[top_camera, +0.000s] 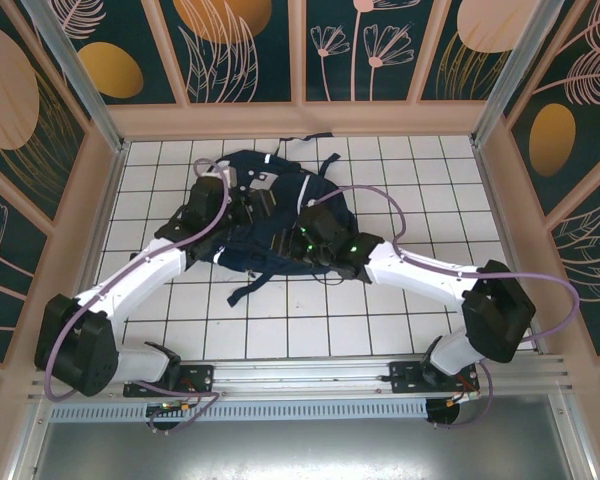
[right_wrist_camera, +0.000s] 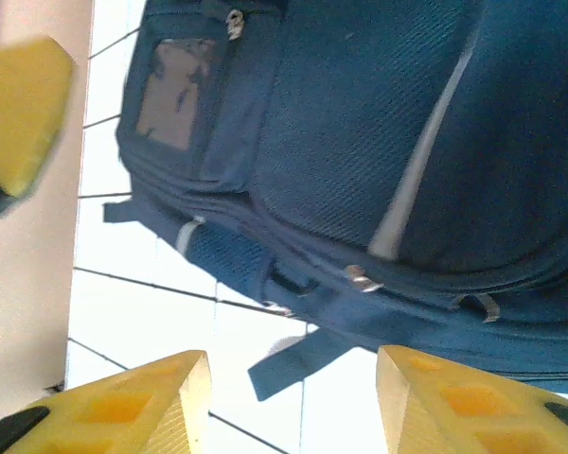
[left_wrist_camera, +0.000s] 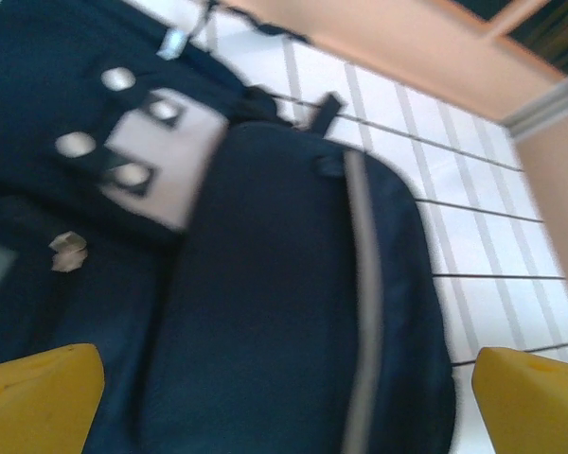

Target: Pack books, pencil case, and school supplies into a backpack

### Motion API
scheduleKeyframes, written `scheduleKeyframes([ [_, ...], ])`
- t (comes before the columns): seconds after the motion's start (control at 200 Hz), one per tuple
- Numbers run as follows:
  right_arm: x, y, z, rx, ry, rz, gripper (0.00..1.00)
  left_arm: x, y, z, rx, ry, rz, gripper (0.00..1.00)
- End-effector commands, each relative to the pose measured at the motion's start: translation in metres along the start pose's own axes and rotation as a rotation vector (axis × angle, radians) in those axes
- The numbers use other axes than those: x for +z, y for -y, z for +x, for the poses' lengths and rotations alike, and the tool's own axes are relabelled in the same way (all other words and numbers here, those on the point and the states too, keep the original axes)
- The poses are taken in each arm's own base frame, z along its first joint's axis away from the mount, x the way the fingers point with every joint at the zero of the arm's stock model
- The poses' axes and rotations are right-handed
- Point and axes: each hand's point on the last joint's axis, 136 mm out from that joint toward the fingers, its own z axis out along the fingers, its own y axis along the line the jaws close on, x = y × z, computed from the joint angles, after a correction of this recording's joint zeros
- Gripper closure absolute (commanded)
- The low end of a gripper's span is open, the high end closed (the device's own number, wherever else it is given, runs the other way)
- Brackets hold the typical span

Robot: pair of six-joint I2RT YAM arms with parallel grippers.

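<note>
Your backpack (top_camera: 263, 172) lies flat in the middle of the white tiled table (top_camera: 380, 330), with both arms reaching in over it from the lower corners of the overhead view. That puts each claw above one side of the bag, probably so one can steady the fabric while the other works an opening.

Your left gripper (left_wrist_camera: 289, 378) is fully released. Its yellow fingers sit in the two bottom corners of the left wrist view, and navy fabric lies between them, with white tile also showing beyond. Above them, at upper left, you can see the grey patch (left_wrist_camera: 156, 161), and a pale stripe (left_wrist_camera: 364, 284) runs down the middle of the frame.

Your right gripper (right_wrist_camera: 292, 378) is also unclenched, though less widely. Its fingers frame a loose strap (right_wrist_camera: 298, 364) and bare tile at the bottom of the right wrist view, and they grasp nothing. A zip pull (right_wrist_camera: 360, 276) sits just above them along the bag's seam, which looks like the likely target.

The fabric hides whatever is inside, so you cannot judge the packing progress.
</note>
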Motion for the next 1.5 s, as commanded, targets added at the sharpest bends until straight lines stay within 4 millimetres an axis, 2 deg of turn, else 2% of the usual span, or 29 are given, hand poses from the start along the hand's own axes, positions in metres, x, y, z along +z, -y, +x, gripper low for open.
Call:
scheduleKeyframes([
  [0.0, 0.022, 0.002, 0.003, 0.079, 0.017, 0.011, 0.5, 0.004, -0.039, 0.005, 0.018, 0.032, -0.109, 0.01],
  [0.11, 0.034, 0.003, -0.004, 0.069, 0.057, 0.033, 0.5, 0.013, -0.059, 0.012, 0.01, 0.01, -0.13, 0.01],
  [0.24, 0.045, 0.012, -0.015, 0.076, 0.105, 0.07, 0.51, 0.025, -0.071, 0.017, 0.039, 0.001, -0.127, 0.01],
  [0.345, 0.052, 0.029, -0.025, 0.07, 0.126, 0.127, 0.52, 0.034, -0.069, 0.03, 0.052, -0.033, -0.076, 0.02],
  [0.435, 0.053, 0.048, -0.036, 0.084, 0.143, 0.169, 0.51, 0.043, -0.069, 0.052, 0.047, -0.091, -0.02, 0.05],
  [0.56, 0.05, 0.072, -0.052, 0.085, 0.168, 0.223, 0.51, 0.05, -0.059, 0.087, -0.008, -0.189, 0.12, 0.17],
  [0.68, 0.048, 0.083, -0.062, 0.075, 0.175, 0.246, 0.5, 0.047, -0.049, 0.108, -0.082, -0.233, 0.231, 0.23],
  [0.776, 0.053, 0.083, -0.06, 0.073, 0.163, 0.238, 0.5, 0.043, -0.044, 0.114, -0.122, -0.245, 0.272, 0.24],
  [0.926, 0.075, 0.084, -0.049, 0.092, 0.138, 0.223, 0.49, 0.041, -0.049, 0.117, -0.119, -0.246, 0.251, 0.25],
  [1.086, 0.089, 0.092, -0.052, 0.11, 0.173, 0.277, 0.49, 0.041, -0.053, 0.123, -0.133, -0.263, 0.241, 0.25],
  [1.171, 0.088, 0.101, -0.058, 0.119, 0.229, 0.332, 0.53, 0.042, -0.054, 0.126, -0.14, -0.271, 0.238, 0.25],
  [1.276, 0.089, 0.108, -0.063, 0.132, 0.261, 0.355, 0.66, 0.041, -0.056, 0.128, -0.143, -0.274, 0.233, 0.25],
  [1.386, 0.089, 0.105, -0.064, 0.127, 0.257, 0.335, 0.8, 0.042, -0.061, 0.128, -0.136, -0.271, 0.2, 0.24],
  [1.496, 0.086, 0.101, -0.064, 0.104, 0.239, 0.317, 0.86, 0.046, -0.067, 0.126, -0.13, -0.274, 0.159, 0.24],
])
